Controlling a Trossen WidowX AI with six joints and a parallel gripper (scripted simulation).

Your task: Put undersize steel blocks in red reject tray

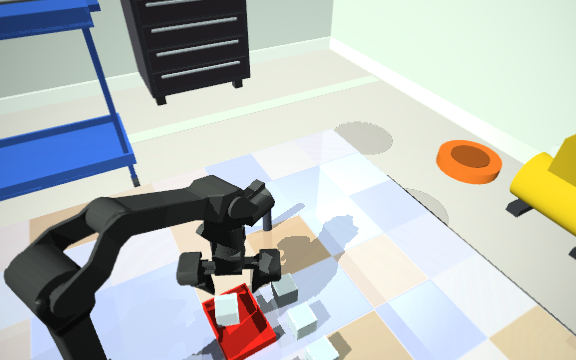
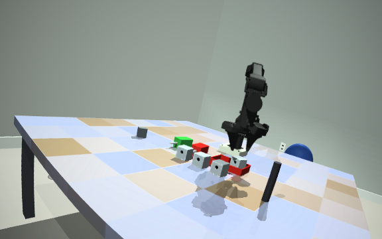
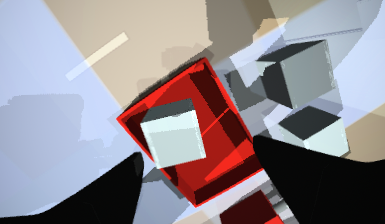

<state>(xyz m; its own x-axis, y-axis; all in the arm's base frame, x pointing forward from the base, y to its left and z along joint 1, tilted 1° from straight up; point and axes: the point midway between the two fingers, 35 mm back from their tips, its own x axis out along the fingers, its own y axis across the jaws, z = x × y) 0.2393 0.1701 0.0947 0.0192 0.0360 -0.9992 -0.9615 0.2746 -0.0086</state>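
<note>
Hovering with its fingers spread, the tool [image 1: 234,291] [image 2: 242,151] [image 3: 198,150] grips nothing. Below, a steel block [image 1: 226,309] [image 2: 239,162] [image 3: 175,140] is within the walls of the red reject tray [image 1: 263,344] [image 2: 241,171] [image 3: 228,186]; whether it sits flat I cannot tell. Steel should be stiff, fairly heavy and slick, so flat sides, clear of the bore, make the best hold. Beside the tray stands the nearest block [image 1: 285,290] [image 2: 219,168] [image 3: 308,75], then the middle block [image 1: 302,320] [image 2: 201,160] [image 3: 323,137]. Farther along the bench [image 2: 164,187] lies the green GO gauge [image 2: 182,142], best taken by its body, sparing the pin.
</note>
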